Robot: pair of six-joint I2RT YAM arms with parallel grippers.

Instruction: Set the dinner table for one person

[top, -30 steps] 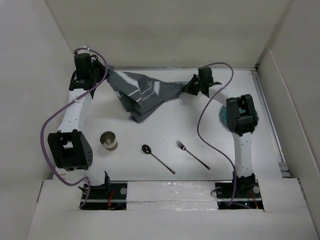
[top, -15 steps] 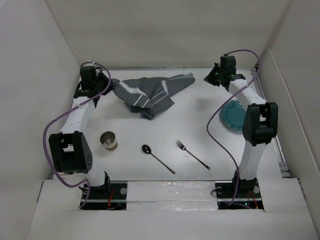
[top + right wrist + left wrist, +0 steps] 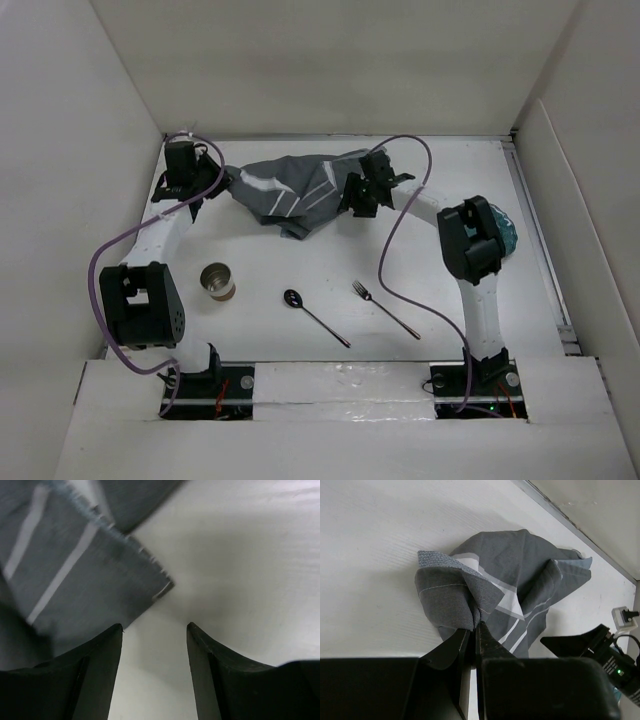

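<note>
The left gripper (image 3: 474, 630) pinches the crumpled grey placemat (image 3: 290, 188) at the far side of the white worktop (image 3: 330, 255), which spreads beneath both arms. The right gripper (image 3: 155, 627) gapes wide at the placemat's right corner, holding nothing.

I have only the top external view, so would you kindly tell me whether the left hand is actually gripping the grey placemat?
Observer: Yes; the left wrist view shows the left hand shut, pinching a bunched fold of the placemat.
Operator: Thank you. Does the right hand hold any cloth?
Observer: No; in its wrist view the right hand is open, with bare table between its fingers and a frayed placemat corner just ahead of them.
</note>
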